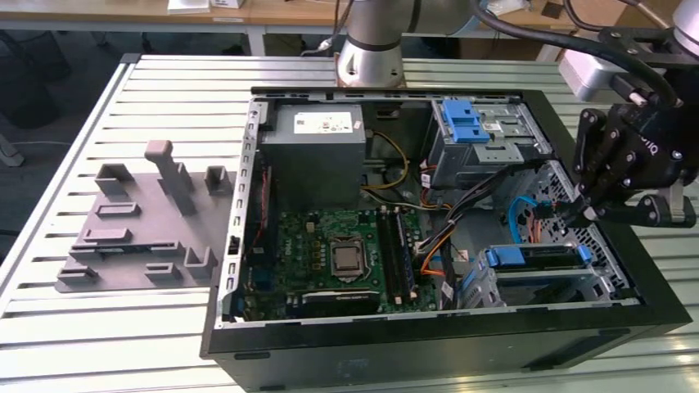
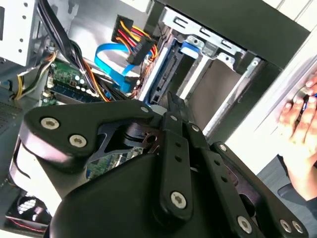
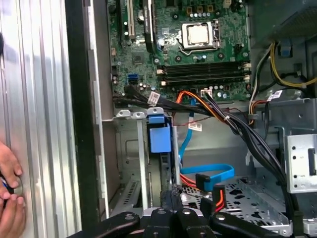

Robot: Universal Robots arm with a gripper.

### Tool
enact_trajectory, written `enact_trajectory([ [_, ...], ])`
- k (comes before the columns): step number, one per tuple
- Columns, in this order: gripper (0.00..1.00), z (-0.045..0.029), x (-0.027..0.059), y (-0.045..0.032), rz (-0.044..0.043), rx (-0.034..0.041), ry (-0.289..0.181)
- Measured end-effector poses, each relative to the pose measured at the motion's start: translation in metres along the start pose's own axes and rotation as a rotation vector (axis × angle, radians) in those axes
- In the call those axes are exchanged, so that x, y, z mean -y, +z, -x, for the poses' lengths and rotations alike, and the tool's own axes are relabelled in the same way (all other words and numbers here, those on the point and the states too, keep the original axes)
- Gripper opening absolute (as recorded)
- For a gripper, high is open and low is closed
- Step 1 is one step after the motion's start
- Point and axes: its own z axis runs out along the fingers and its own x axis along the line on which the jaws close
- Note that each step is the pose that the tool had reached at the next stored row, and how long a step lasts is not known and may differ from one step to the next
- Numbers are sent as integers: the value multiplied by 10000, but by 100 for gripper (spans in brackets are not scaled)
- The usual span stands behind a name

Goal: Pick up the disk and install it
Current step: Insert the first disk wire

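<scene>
While the flat silver disk (image 1: pixel 532 259) with blue plastic rails sits slotted in the silver metal drive bay (image 1: pixel 611 282) at a corner of the open black computer case (image 1: pixel 437 342), the black gripper (image 1: pixel 588 217) hangs just above that bay. In the first wrist view its fingers (image 3: pixel 168 208) are pressed together with nothing held between them. The green motherboard (image 1: pixel 327 246) lies well apart. A person's hand (image 3: pixel 9 186) rests on the slatted metal table (image 3: pixel 42 99) beside the case.
</scene>
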Motion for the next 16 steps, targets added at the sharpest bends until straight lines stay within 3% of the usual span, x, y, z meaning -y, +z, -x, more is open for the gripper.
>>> enact_trajectory([
  [10, 11, 207, 83, 39, 18, -2, 20],
  [16, 11, 249, 125, 85, 24, -39, 257],
])
